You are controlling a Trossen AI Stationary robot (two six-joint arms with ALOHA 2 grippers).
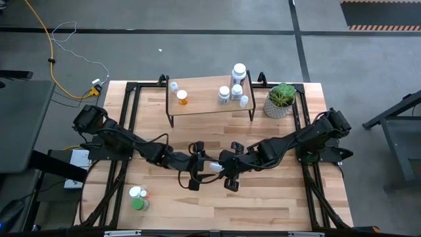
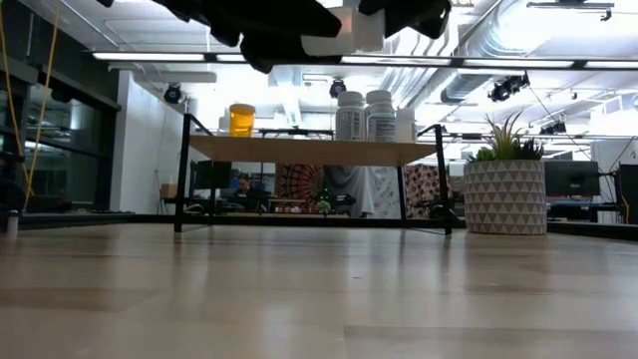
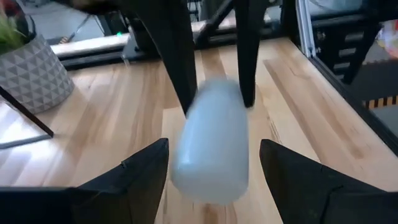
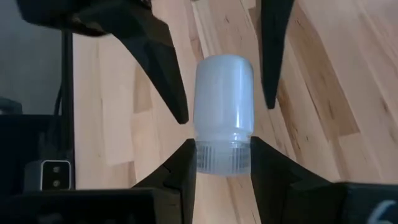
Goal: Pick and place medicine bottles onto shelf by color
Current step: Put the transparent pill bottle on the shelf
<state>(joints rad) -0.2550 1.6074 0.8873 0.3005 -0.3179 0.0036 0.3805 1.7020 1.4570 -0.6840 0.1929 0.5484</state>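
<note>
Right, both arms meet mid-surface, and it looks like a handover in mid-air. The right tool (image 4: 221, 163) is clamped on a white bottle (image 4: 224, 112) by its ribbed cap, holding it out sideways so the body points at the other arm. The left tool (image 3: 214, 168) has its fingers spread wide on either side of that body, not touching it yet; that gap is what lets it slide on before it closes. From above, the bottle (image 1: 216, 167) sits right between the two arms, near the centre of the surface (image 1: 276, 197), lifted clear of the wood.

Up at twelve o'clock stands the shelf (image 1: 204, 105), already sorted in part: an orange bottle (image 1: 182, 97) with a small white one toward its left end, and a cluster of white bottles (image 1: 234, 85) on the right end. My guess is this one belongs with that white group. At about one o'clock a potted plant (image 1: 281, 100) stands beside the shelf, out of the way. Down at seven o'clock a green bottle (image 1: 138, 203) and a white-capped one wait their turn.
</note>
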